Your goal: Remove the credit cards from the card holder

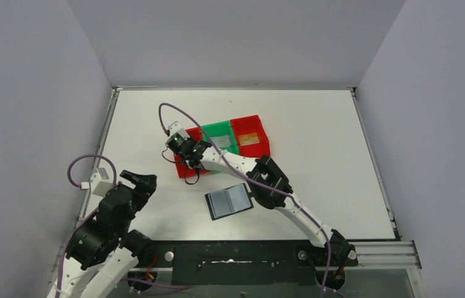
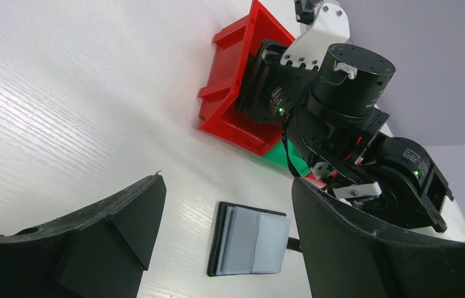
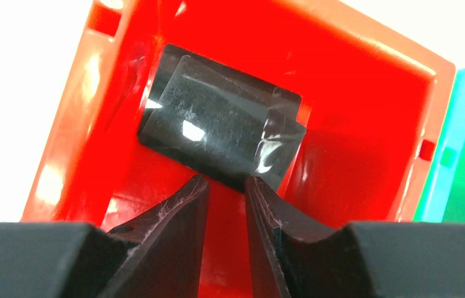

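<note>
The flat black folding card holder (image 1: 229, 201) lies open on the white table (image 1: 316, 124), grey-blue face up. The right gripper (image 3: 225, 181), jaws slightly parted and empty, is over a glossy dark card (image 3: 217, 127) in the red plastic bin (image 3: 354, 93); the left gripper (image 2: 228, 186) is wide apart, empty

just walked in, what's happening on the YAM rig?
The right gripper is down in the leftmost red bin, jaws slightly apart at the near edge of a dark card lying on the bin floor. The card holder lies open on the table, nearer the arms, with nothing touching it. The left gripper hangs open off to the left, holding nothing.
</note>
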`<state>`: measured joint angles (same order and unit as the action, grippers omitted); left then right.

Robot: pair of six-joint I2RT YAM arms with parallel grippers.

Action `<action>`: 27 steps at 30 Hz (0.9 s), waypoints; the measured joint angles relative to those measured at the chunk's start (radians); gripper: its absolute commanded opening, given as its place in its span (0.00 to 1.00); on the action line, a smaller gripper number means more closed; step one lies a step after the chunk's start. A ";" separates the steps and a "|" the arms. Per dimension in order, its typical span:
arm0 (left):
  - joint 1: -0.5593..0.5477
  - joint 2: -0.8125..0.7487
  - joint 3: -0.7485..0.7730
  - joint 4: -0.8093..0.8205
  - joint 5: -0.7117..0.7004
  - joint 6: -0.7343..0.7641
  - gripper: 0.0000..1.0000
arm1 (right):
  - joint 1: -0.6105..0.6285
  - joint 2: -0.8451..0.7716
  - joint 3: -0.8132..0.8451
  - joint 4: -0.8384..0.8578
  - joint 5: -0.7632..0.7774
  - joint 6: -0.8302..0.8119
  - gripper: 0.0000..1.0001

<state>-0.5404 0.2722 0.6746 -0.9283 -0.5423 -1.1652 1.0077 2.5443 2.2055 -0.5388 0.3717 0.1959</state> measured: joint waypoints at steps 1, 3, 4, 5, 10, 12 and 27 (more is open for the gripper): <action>0.000 0.000 0.000 0.000 0.000 0.000 0.74 | 0.000 0.005 0.002 0.015 0.014 -0.006 0.31; 0.000 0.000 0.000 0.000 0.000 0.000 0.74 | -0.003 0.012 0.003 0.040 0.029 -0.017 0.34; 0.000 0.000 0.000 0.000 0.000 0.000 0.74 | -0.004 0.017 0.006 0.055 0.035 -0.022 0.35; 0.000 0.000 0.000 0.000 0.000 0.000 0.74 | -0.005 0.023 0.013 0.067 0.039 -0.027 0.36; 0.000 0.000 0.000 0.000 0.000 0.001 0.74 | -0.007 0.038 0.029 0.093 0.063 -0.045 0.37; 0.000 0.000 0.000 0.000 0.000 0.001 0.74 | -0.007 0.038 0.029 0.094 0.072 -0.054 0.38; 0.000 0.000 0.000 0.001 0.012 0.010 0.74 | 0.006 -0.214 -0.132 0.119 0.039 -0.076 0.50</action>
<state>-0.5404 0.2726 0.6746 -0.9272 -0.5304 -1.1553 1.0134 2.3306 2.0735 -0.4194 0.4110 0.1200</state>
